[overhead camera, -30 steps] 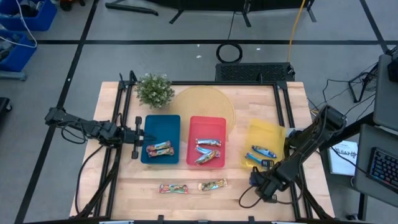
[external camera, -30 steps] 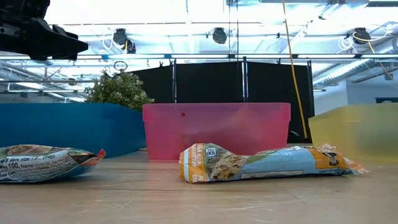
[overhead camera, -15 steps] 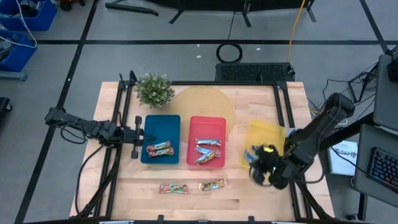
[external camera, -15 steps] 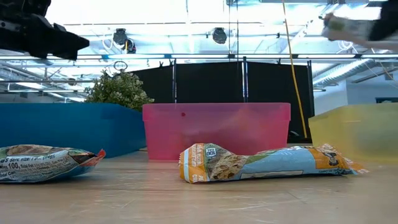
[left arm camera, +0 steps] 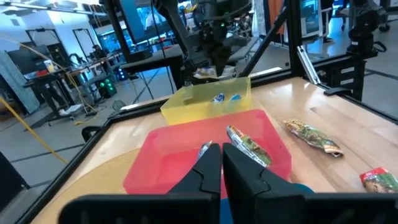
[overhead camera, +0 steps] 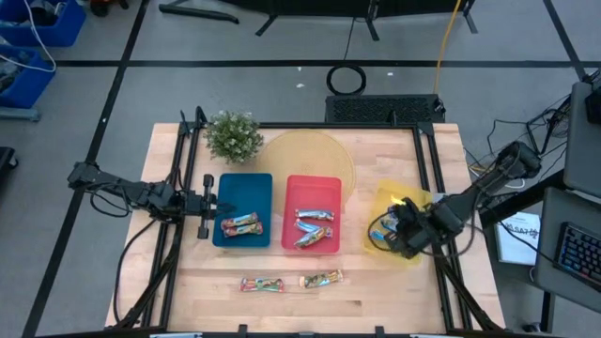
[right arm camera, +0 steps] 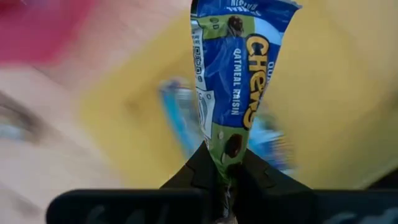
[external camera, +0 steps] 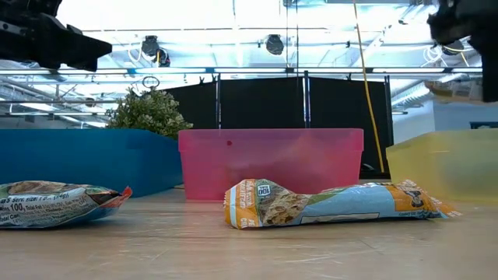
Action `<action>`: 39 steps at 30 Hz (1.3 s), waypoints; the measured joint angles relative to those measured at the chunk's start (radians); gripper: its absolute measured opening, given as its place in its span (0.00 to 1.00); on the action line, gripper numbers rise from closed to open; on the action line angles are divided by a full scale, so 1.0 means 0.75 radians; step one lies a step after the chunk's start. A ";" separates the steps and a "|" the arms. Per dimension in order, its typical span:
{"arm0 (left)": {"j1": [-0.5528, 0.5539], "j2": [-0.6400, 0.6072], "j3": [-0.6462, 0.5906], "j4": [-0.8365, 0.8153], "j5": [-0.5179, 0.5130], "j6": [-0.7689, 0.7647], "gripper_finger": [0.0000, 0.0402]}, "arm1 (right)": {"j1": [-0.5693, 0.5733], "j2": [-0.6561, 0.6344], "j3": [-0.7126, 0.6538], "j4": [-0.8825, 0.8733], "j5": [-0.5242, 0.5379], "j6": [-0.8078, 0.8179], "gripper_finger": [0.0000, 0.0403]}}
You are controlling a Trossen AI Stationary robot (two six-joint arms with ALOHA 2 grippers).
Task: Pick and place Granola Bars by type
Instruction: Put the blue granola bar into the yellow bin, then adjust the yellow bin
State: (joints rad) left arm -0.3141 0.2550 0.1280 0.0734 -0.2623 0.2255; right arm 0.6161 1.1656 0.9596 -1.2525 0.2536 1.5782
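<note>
While the right pincer [right arm camera: 225,180] pinches the end of a blue-and-green granola bar [right arm camera: 233,81] (its wrapper reads "Oatmeal Raisin") above the yellow tray [overhead camera: 394,200], that tray holds other blue-wrapped bars [overhead camera: 377,236]. Next to it, the pink tray [overhead camera: 312,192] holds three silvery bars [overhead camera: 313,225] and the blue tray [overhead camera: 243,190] two red-green bars [overhead camera: 240,224], while two more bars [overhead camera: 262,284] lie loose on the counter [overhead camera: 394,160] in front of the trays. Off the blue tray's outer side, the left pincer [left arm camera: 222,163] hangs shut and empty.
</note>
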 joint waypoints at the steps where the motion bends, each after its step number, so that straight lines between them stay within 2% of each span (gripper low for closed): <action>1: 0.000 0.000 0.000 0.000 0.000 0.004 0.07 | -0.036 0.000 0.000 -0.033 -0.023 -0.117 0.05; 5: 0.000 0.000 0.000 0.000 0.000 0.010 0.09 | -0.171 0.003 -0.001 -0.081 -0.028 -0.592 0.05; 10: 0.000 0.000 0.000 0.000 -0.001 0.040 0.06 | -0.321 0.065 -0.051 -0.044 -0.031 -1.167 0.05; 14: 0.000 0.000 0.000 -0.001 -0.001 0.041 0.03 | -0.404 0.145 -0.135 0.051 -0.066 -1.407 0.05; 18: 0.000 0.000 0.000 -0.002 -0.001 0.034 0.01 | -0.485 0.189 -0.244 0.168 -0.159 -1.475 0.04; 22: 0.000 0.000 0.000 -0.003 -0.001 0.002 0.05 | -0.536 0.189 -0.309 0.224 -0.201 -1.459 0.06; 27: 0.000 0.000 0.000 -0.004 -0.001 -0.004 0.11 | -0.552 0.159 -0.313 0.225 -0.198 -1.390 0.21; 33: 0.000 0.000 0.000 -0.004 -0.001 -0.009 0.11 | -0.552 0.082 -0.308 0.185 -0.231 -1.317 0.39; 39: 0.000 -0.001 0.000 -0.013 -0.001 -0.009 0.12 | -0.497 -0.019 -0.204 0.130 -0.296 -1.242 0.44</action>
State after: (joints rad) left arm -0.3138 0.2546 0.1280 0.0634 -0.2634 0.2192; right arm 0.2434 1.1512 0.8068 -1.1548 0.0316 0.6465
